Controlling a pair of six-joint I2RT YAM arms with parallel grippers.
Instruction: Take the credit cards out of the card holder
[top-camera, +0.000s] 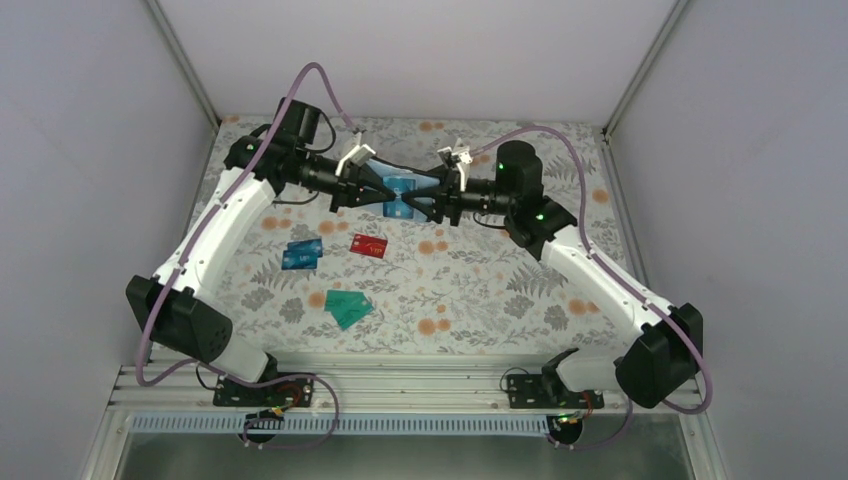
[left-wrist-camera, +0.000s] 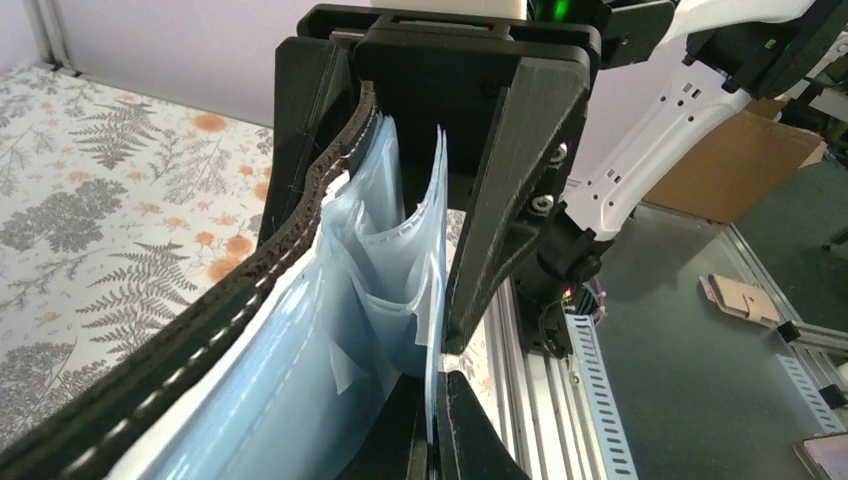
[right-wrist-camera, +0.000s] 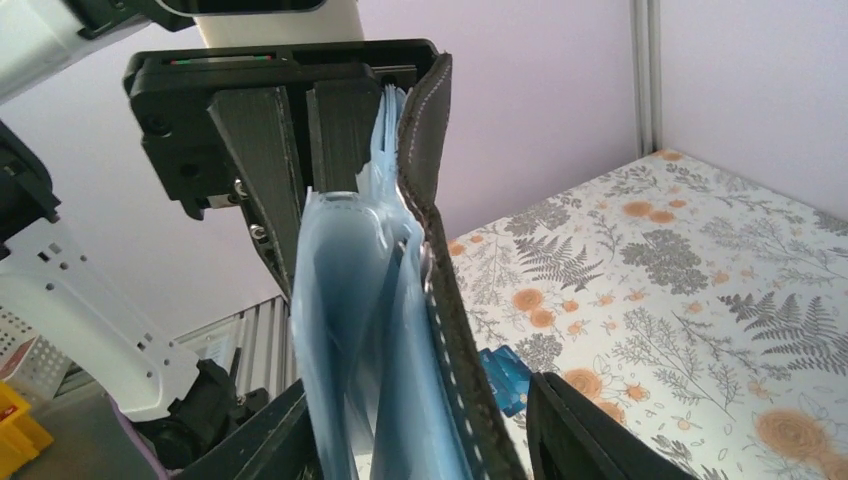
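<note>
A flowered cloth (top-camera: 500, 290) covers the table, boxed in by pale walls on the left, right and far sides. Nearest the arm bases lie the teal cards (top-camera: 348, 308), overlapping. Just beyond them are two blue cards, overlapping, and, beside them, the red card (top-camera: 369, 245), all flat and left of centre.

Farther back, near the far wall, the holder (top-camera: 402, 186) hangs in the air between the two arms. The left gripper (left-wrist-camera: 432, 430) is pinched tight on a clear inner sleeve. The right gripper (right-wrist-camera: 425, 440) has its jaws standing apart to either side of the holder's black cover, not clamping it.

A blue card shows in the see-through sleeves, though I cannot see into every pocket. I take the pulling-out to be about done, and the step in hand to be the right arm taking hold.

Next, the right gripper should close carefully on the holder so no finger snags the stitched edge. The holder can come down, once empty, on the cloth right of the red card, where no cards lie. The far wall is close behind, so any move is better made toward the bases.
</note>
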